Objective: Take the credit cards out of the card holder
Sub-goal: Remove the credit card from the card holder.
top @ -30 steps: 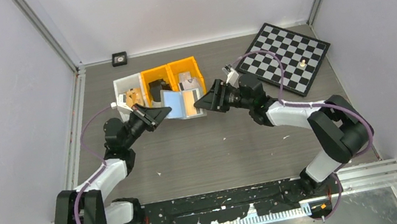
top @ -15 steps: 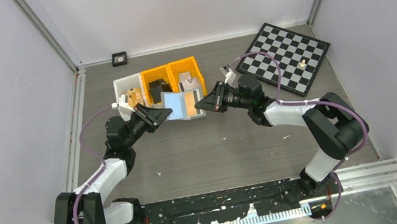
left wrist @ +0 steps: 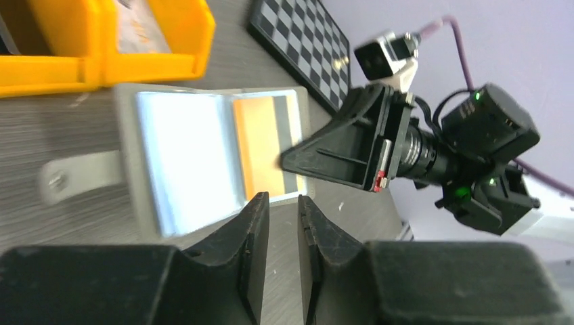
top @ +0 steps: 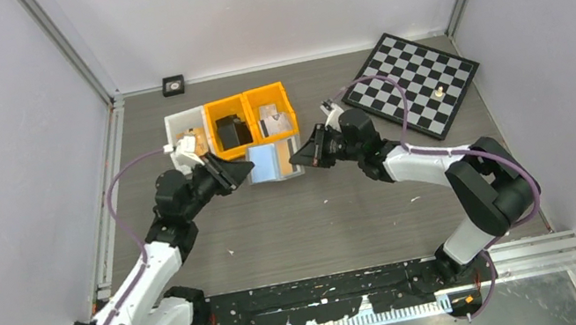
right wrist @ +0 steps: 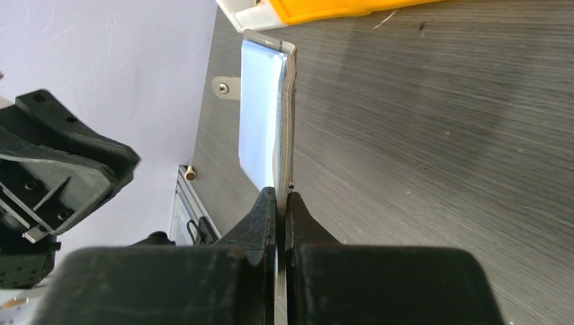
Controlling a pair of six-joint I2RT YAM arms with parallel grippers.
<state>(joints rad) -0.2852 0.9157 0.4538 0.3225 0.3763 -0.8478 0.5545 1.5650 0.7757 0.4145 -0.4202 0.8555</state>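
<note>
While the card holder [top: 272,163] is held open above the table [top: 320,210], a little toward 12 o'clock from the table's middle, a gripper meets it from either side. The left gripper [top: 247,168] sits at the holder's 9 o'clock. Its fingers [left wrist: 252,244] are drawn almost together with only a slim gap, and nothing is in that gap. The right gripper [top: 296,161] comes in at the holder's 3 o'clock and is clenched on the thin outer edge of the holder's right-hand leaf. In the right wrist view its fingers [right wrist: 265,217] press flat on that grey edge, which shows edge-on with the blue card's face beside it. Whether the pads also catch the card in that leaf cannot be told.

Inside the holder, the blue card [left wrist: 183,159] fills the left leaf and the tan card [left wrist: 262,139] sits in the right leaf. A small tab [left wrist: 74,177] sticks out from the outer edge of the blue card's leaf.

At the holder's 12 o'clock stand a white bin [top: 185,114] and two orange bins [top: 247,100] in a row, close to it. A chessboard [top: 414,86] lies at the table's 2 o'clock with one small piece [top: 438,89] on it, and a small black square [top: 173,83] rests at 11 o'clock by the back wall
</note>
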